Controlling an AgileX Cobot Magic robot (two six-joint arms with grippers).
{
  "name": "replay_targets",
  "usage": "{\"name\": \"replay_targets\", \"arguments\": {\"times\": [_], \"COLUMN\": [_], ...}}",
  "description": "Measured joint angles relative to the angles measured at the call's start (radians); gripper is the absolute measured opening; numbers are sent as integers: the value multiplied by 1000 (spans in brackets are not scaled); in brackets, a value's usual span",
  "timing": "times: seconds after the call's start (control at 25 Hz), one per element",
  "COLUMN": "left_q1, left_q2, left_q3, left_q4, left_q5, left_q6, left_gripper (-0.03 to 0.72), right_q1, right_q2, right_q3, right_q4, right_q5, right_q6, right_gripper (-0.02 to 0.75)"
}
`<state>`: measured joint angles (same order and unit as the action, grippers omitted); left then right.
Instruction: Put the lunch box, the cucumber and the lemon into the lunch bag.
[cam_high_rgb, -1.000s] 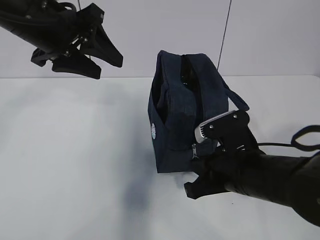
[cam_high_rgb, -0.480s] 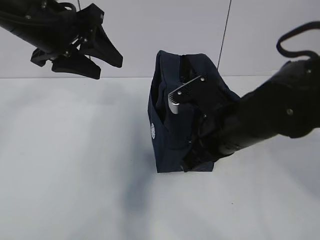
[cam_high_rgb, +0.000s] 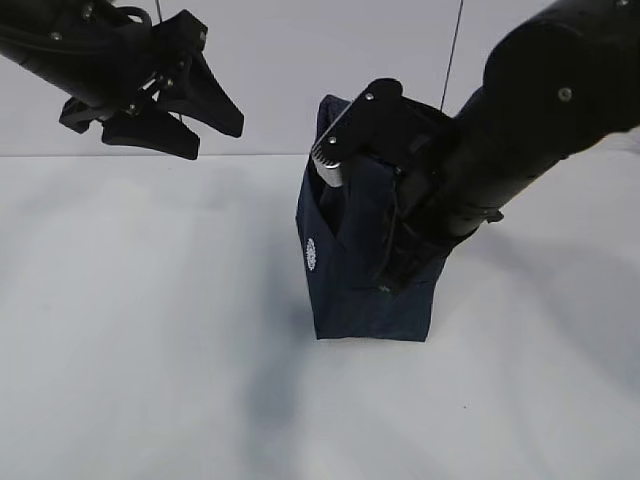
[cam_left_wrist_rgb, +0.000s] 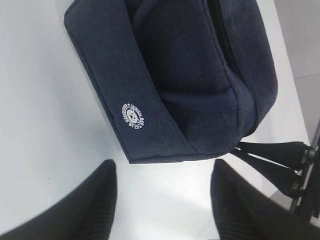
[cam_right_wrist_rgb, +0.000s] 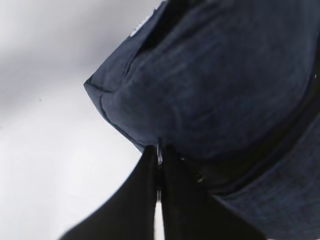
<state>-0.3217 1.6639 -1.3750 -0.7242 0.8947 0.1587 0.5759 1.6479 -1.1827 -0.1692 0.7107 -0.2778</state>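
Fingers of the right gripper (cam_right_wrist_rgb: 160, 165) are pinched tight together against the lunch bag (cam_high_rgb: 365, 270), apparently on a small metal zipper bit at its front face. Left gripper (cam_high_rgb: 205, 125) hangs well apart at the bag's 10 o'clock, jaws spread, holding nothing. The bag's boxy navy fabric stands upright on the white table (cam_high_rgb: 150, 330), with a round white logo (cam_left_wrist_rgb: 133, 116) low on its side.

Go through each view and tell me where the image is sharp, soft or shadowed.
Exterior view: evenly lit, with a soft grey shadow on the table beside the lunch bag; the right arm reads as a dark mass. Left wrist view: the bag's weave and round white logo are crisp, the left gripper nearly black. Right wrist view: soft throughout, the shut right gripper blurred against the fabric.
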Motion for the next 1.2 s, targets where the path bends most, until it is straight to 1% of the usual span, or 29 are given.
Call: {"name": "replay_targets", "arguments": {"times": [0.12,0.32,0.48,0.68,0.8,0.92,1.08,1.2], "left_q1": [0,0,0,1,1,1,7,44], "left_q2": [0,0,0,0,0,0,0,0], "left_q3": [0,0,0,0,0,0,0,0], "left_q4": [0,5,15,20,20,20,20,-9], "left_q5": [0,0,0,0,0,17,51,85], "left_q6": [2,5,10,76,146,244,326,342], "left_gripper": [431,431,431,431,431,431,431,431], "right_q1": [0,0,0,0,0,-2,-44,-84], "right_q2": [0,0,0,2,28,64,99,108], "right_q3": [-35,-91,-156,-240,-280,-306,-335,-356], "right_q4": [63,226,328,348,351,370,450,500], "right_q5": [41,120,186,219,225,229,248,270], "right_q6": [-130,-358,-476,-502,-503,-497,-495,-508], "right_gripper": [8,8,8,8,8,8,8,8]}}
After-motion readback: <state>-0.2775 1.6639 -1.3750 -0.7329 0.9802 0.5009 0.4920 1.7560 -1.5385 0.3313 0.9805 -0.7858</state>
